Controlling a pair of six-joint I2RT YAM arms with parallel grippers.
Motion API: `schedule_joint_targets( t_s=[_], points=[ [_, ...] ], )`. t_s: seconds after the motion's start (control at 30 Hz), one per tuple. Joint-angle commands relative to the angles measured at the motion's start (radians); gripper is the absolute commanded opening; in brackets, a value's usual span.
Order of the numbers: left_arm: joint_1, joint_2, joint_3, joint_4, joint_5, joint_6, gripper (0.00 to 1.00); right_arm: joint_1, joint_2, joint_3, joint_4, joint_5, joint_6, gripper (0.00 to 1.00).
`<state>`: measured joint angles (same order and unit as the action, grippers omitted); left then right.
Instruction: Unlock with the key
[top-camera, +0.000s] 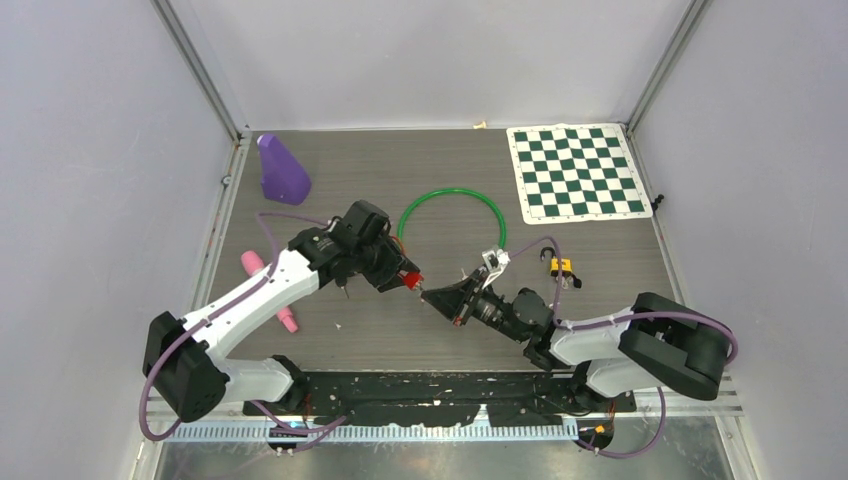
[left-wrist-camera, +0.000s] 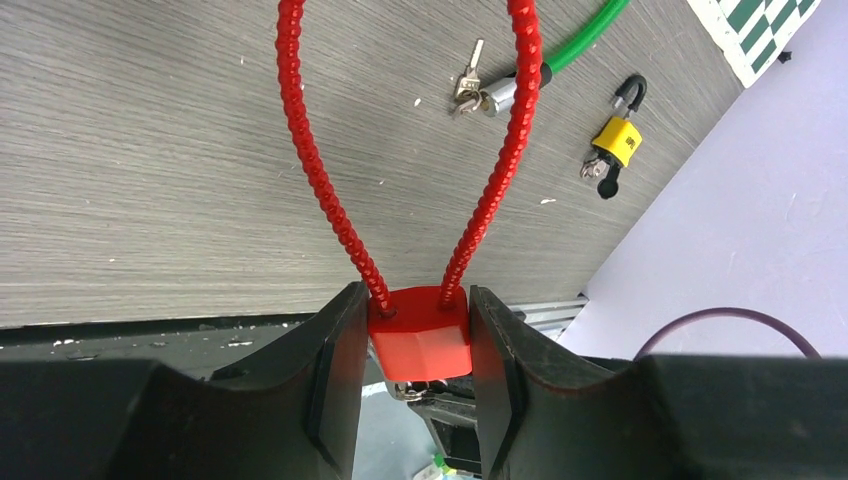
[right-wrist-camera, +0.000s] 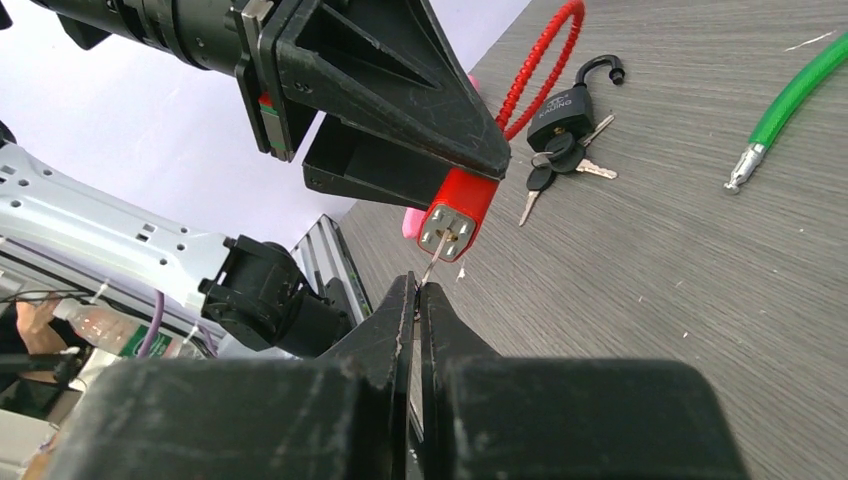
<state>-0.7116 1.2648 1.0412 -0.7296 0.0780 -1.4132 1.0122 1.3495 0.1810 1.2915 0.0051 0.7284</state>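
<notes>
The left gripper (left-wrist-camera: 417, 305) squeezes the red plastic lock block with a bumpy red cable loop (right-wrist-camera: 460, 205) between its two fingers, in the middle of the top view. The right gripper (right-wrist-camera: 418, 292) is pinched tight on a thin silver key (right-wrist-camera: 433, 262). The key's tip touches the lock's end face, above the grey wooden table (top-camera: 450, 335).

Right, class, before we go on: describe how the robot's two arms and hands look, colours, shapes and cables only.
The left arm and the right arm each have white links between bulky black joint housings, with a thin purple cable looping alongside. The left hand and right hand are black, with broad wedge-shaped fingers tapering to the tips; their matte surfaces show pale scuffs and scratches.
</notes>
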Motion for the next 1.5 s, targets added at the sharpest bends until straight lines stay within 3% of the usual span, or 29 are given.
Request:
schedule_joint_targets(
  t_s=[0.0, 0.3, 0.6, 0.8, 1.2, 1.33, 1.47],
  points=[
    [-0.021, -0.011, 0.053, 0.005, 0.007, 0.013, 0.00, 0.001, -0.064, 0.064, -0.069, -0.047, -0.121, 0.05],
    [-0.013, -0.003, 0.100, -0.017, -0.017, 0.035, 0.00, 0.001, -0.045, 0.087, -0.045, -0.144, -0.134, 0.06],
    [-0.003, -0.012, 0.123, -0.010, -0.052, 0.047, 0.00, -0.044, -0.057, 0.080, -0.032, -0.135, -0.061, 0.06],
    [-0.002, -0.022, 0.148, 0.026, -0.097, 0.079, 0.00, -0.120, -0.124, 0.140, -0.196, -0.140, -0.111, 0.05],
    [0.084, 0.045, 0.310, 0.115, -0.099, 0.104, 0.00, -0.297, -0.011, 0.413, -0.299, -0.473, -0.189, 0.05],
    [0.090, 0.033, 0.308, 0.154, -0.103, 0.093, 0.00, -0.299, 0.034, 0.512, -0.343, -0.543, -0.199, 0.05],
    [0.091, -0.026, 0.238, 0.185, -0.132, 0.094, 0.00, -0.299, 0.047, 0.477, -0.271, -0.559, -0.123, 0.06]
  ],
)
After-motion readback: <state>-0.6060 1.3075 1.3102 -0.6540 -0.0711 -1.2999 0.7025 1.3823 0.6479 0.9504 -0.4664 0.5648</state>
